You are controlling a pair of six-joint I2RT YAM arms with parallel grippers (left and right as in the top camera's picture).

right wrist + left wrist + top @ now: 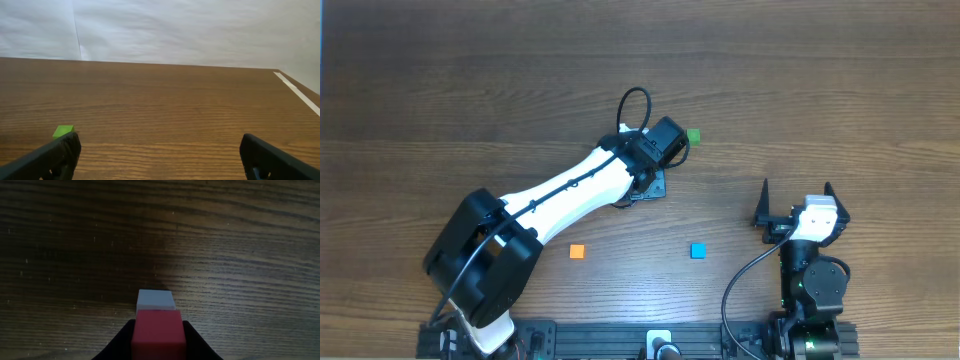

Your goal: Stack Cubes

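The left claw (pixel 159 326) is seen clamped on a red cube (pixel 158 336), which is held between its two black fingers (pixel 118 346). Just beyond the red cube, directly ahead of the claw, a white cube (pixel 156 300) is found on the wooden table (pixel 440 80). The red cube's far edge overlaps the white cube's near edge in the wrist view; whether the two touch cannot be told. In the top view, a green cube (pixel 694 135) lies just past the left claw's wrist, slightly to the right arm's side. Back toward the arm bases, well behind this claw, an orange cube (pixel 577 251) and a blue cube (pixel 697 250) are set apart from each other on the table, the blue one nearer the right arm.

The right claw (pixel 160 142) is held with its fingers (pixel 50 159) spread wide apart and nothing is gripped between them. It is positioned close to its own base, with bare tabletop directly ahead of it. The green cube is seen farther off, ahead of this claw's left finger.
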